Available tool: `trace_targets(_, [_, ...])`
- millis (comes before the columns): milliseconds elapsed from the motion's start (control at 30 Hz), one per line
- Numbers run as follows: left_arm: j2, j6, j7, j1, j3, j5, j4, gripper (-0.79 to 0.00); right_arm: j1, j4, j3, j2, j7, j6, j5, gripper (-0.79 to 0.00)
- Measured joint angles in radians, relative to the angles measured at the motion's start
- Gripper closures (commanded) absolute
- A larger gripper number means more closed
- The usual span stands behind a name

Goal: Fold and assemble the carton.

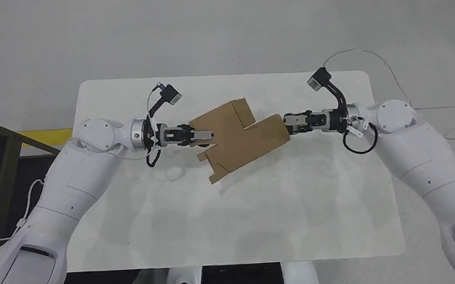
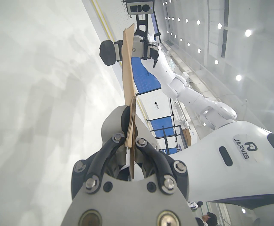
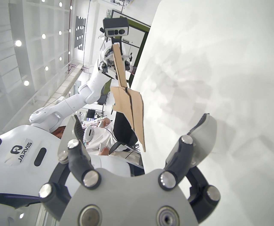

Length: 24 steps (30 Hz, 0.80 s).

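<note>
Early days tbh: the carton (image 1: 239,137) is a flat unfolded sheet over the table (image 1: 334,214), left gripper (image 2: 131,126) clamped on one end, right gripper (image 3: 140,126) spread wide by the other, nothing folded yet

1. On the carton (image 1: 239,137) and the tabletop (image 1: 333,206) we read no word, number or sign.
2. Far beyond the left pincer (image 2: 130,122), past the carton clamped between its fingers, a white panel (image 2: 149,100) in the room behind carries a small dark mark (image 2: 157,105) with a line of print beside it, too small for us to read.
</note>
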Motion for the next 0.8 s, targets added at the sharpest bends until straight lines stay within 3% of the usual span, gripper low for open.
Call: trace_targets(800, [-0.024,0.004,-0.003,0.006,-0.01,0.039,-0.004,0.0,-0.012,-0.069,-0.002,-0.018,0.057,0.056,0.074,-0.785])
